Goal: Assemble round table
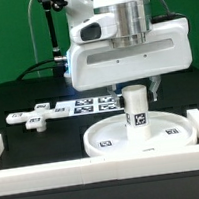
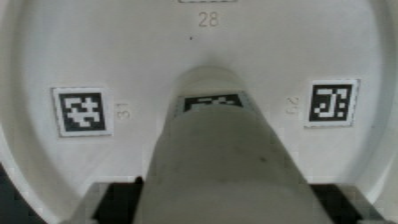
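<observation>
backdrop: green wall (image 1: 4, 39) behind | surface: black table (image 1: 26, 94) | marker board (image 1: 93, 105) flat at mid-table | front: white border wall (image 1: 56, 175), turning back at both ends | light: even

Upright leg (image 1: 136, 107) on disc (image 1: 107, 139); foot piece (image 1: 34, 117) well apart, exterior view's left.

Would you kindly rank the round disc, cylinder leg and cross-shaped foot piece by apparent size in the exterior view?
1. round disc, clearly largest.
2. cross-shaped foot piece.
3. cylinder leg. It stands nearer the camera and looks similar in extent, so ranks 2 and 3 are unsure.
</observation>
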{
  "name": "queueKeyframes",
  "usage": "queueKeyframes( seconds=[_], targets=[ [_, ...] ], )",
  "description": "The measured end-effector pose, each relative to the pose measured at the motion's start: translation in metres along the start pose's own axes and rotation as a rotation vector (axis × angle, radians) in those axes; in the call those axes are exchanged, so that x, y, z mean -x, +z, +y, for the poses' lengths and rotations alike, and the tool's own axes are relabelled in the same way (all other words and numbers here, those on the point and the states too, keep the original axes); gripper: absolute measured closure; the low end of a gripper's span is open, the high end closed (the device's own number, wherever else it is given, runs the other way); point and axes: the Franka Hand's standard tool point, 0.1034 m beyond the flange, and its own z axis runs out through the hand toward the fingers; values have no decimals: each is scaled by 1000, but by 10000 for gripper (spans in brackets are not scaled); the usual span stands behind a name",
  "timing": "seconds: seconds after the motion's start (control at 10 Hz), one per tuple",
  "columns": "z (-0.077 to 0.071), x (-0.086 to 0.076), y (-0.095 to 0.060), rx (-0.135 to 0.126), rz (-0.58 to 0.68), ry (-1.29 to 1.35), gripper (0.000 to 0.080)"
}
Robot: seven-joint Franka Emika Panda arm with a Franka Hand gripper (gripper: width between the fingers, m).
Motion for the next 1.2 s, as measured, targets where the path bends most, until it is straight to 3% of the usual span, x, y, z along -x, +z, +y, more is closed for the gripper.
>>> queueKeyframes(
  seconds=[0.3,0.5,0.8,1.2],
  targets=[
    [2,0,0,-7,0,230,390],
    [5,-1,0,-42,11,461,390],
    [5,0,1,-65,6,725,390],
    [5,1,1,-73,-7,982,389]
  ],
)
